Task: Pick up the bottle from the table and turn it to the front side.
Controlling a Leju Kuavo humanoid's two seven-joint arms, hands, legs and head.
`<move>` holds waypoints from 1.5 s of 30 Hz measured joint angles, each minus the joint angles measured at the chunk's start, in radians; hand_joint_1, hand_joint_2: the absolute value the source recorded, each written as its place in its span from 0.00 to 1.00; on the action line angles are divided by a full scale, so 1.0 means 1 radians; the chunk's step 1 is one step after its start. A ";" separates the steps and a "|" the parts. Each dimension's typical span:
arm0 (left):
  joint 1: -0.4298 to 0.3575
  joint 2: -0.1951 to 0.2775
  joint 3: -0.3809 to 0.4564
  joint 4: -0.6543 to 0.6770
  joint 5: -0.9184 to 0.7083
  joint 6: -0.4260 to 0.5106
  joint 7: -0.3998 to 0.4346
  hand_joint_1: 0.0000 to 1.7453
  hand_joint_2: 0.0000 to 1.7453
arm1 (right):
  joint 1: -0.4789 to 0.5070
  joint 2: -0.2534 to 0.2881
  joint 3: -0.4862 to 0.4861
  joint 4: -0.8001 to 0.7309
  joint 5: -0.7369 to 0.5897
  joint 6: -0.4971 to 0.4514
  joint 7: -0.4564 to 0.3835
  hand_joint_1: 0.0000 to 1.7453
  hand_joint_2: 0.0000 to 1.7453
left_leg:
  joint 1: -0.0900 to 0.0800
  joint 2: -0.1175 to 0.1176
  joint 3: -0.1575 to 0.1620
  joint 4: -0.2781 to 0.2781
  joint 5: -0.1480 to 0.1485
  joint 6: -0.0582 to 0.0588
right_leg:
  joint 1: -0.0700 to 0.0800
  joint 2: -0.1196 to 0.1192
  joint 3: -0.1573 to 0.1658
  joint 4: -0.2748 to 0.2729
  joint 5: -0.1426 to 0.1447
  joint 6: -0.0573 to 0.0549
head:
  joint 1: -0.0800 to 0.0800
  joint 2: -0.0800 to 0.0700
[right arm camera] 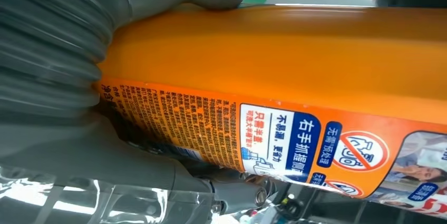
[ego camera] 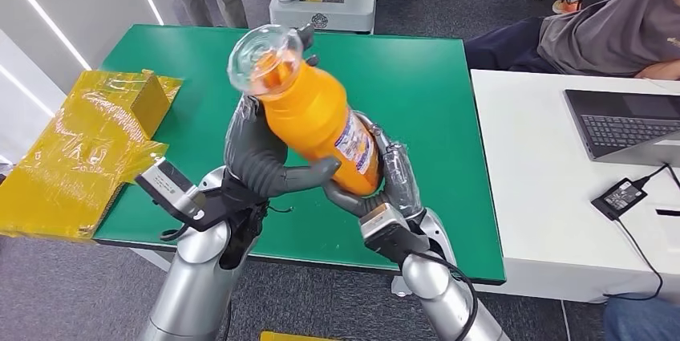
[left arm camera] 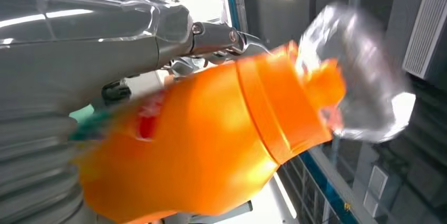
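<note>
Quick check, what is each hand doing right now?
Left hand: holding the orange bottle, lifted above the table.
Right hand: holding the same bottle from its other side.

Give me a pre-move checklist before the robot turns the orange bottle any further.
1. Bottle off the green table: ok, it is lifted and tilted, clear cap toward the far side.
2. Left hand holding the bottle: ok, its fingers wrap the body's left side.
3. Right hand holding the bottle: ok, it grips the lower end by the label.
4. Front side facing the head camera: cannot tell; a fine-print label panel shows at the right wrist.
5. Cap seated: cannot tell, it is blurred.
6. Table under the bottle free: ok; the yellow wrapped package lies off to the left.
</note>
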 joint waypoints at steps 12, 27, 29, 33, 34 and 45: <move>-0.024 0.000 -0.009 0.039 0.004 -0.003 -0.002 0.00 1.00 | -0.029 -0.007 0.032 0.031 0.023 0.039 0.000 1.00 1.00 | 0.000 0.000 0.000 0.000 0.000 0.000 | 0.000 0.000 0.000 0.000 0.000 0.000 | 0.000 0.000; -0.002 0.029 -0.005 0.043 -0.050 0.018 0.005 0.00 1.00 | -0.123 -0.002 -0.009 0.240 0.147 0.206 -0.002 1.00 1.00 | 0.000 0.000 0.000 0.000 0.000 0.000 | 0.000 0.000 0.000 0.000 0.000 0.000 | 0.000 0.000; -0.003 0.033 -0.004 0.043 -0.069 0.018 0.011 0.00 1.00 | -0.120 -0.002 -0.016 0.254 0.160 0.208 -0.001 1.00 1.00 | 0.000 0.000 0.000 0.000 0.000 0.000 | 0.000 0.000 0.000 0.000 0.000 0.000 | 0.000 0.000; -0.005 0.042 -0.002 0.040 -0.112 0.016 0.029 0.00 1.00 | -0.116 -0.001 -0.031 0.266 0.187 0.219 0.010 1.00 1.00 | 0.000 0.000 0.000 0.000 0.000 0.000 | 0.000 0.000 0.000 0.000 0.000 0.000 | 0.000 0.000; -0.007 0.044 -0.002 0.039 -0.123 0.014 0.035 0.00 1.00 | -0.115 -0.001 -0.034 0.268 0.193 0.221 0.013 1.00 1.00 | 0.000 0.000 0.000 0.000 0.000 0.000 | 0.000 0.000 0.000 0.000 0.000 0.000 | 0.000 0.000; -0.030 0.053 -0.003 0.073 -0.173 -0.002 0.047 0.00 1.00 | -0.091 0.000 -0.070 0.272 0.220 0.237 0.027 1.00 1.00 | 0.000 0.000 0.000 0.000 0.000 0.000 | 0.000 0.000 0.000 0.000 0.000 0.000 | 0.000 0.000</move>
